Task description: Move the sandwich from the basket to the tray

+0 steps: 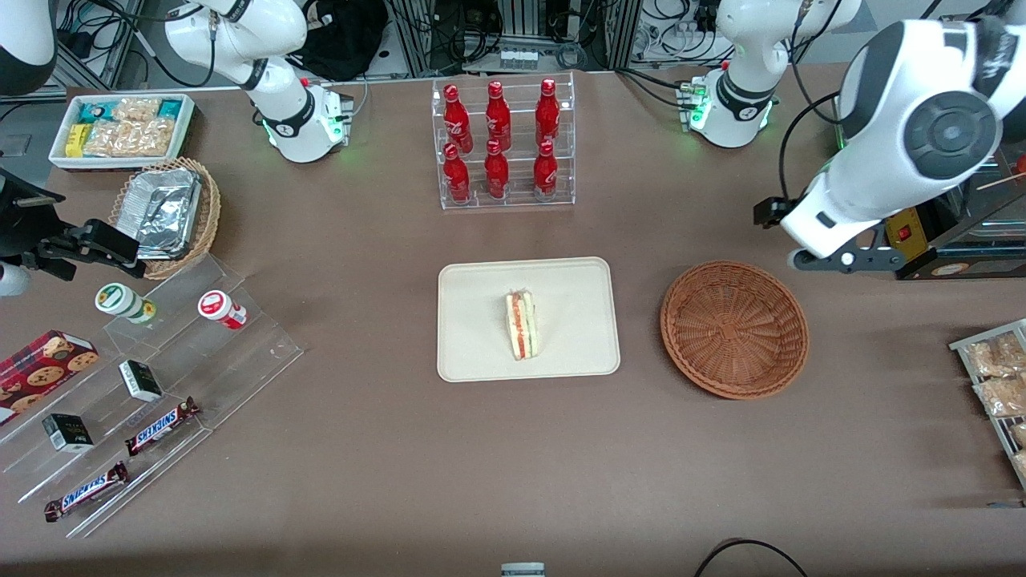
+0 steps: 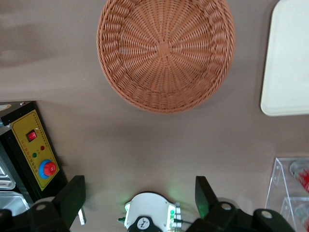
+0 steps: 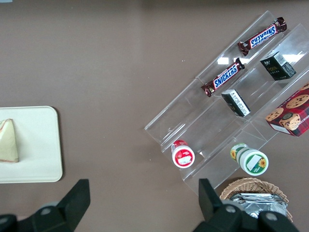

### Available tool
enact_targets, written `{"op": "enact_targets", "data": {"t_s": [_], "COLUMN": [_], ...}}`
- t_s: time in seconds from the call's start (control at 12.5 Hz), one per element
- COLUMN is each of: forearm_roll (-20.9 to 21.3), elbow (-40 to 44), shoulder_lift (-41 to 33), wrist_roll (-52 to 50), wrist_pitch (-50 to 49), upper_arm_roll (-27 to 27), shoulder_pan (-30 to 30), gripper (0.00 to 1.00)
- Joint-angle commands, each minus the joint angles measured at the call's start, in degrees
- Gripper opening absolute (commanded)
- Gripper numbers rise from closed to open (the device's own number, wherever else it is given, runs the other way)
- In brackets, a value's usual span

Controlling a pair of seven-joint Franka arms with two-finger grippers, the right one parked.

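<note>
Wicker basket (image 1: 734, 328) bare; sandwich (image 1: 522, 324) on tray (image 1: 473, 353); hand (image 2: 140, 200) fingers apart, partly cropped.

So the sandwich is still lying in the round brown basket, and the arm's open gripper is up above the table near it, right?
Not quite. The sandwich lies on the tray; the basket holds nothing, as the front view shows. The rest holds: the gripper is open above the table beside the basket.

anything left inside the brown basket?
Nothing: the basket shows only bare weave. The sandwich lies on the tray. The open pincer hangs apart from it, holding nothing.
</note>
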Motion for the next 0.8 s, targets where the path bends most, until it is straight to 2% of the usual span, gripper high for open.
{"op": "enact_targets", "data": {"t_s": [0.0,0.32,0.72], "forearm_roll": [-2.0,-1.7,-1.5], "elbow": [-0.4,4.4,7.4], "shoulder_lift": [-3.3,-3.8,-3.8], "wrist_roll": [6.9,11.3,11.8], "wrist_pitch": [-3.6,-6.5,-6.2], "upper_arm_roll": [6.1,13.6,18.9], "shoulder_pan": [-1.9,-3.7,-3.8], "gripper": [1.00,1.00,1.00]}}
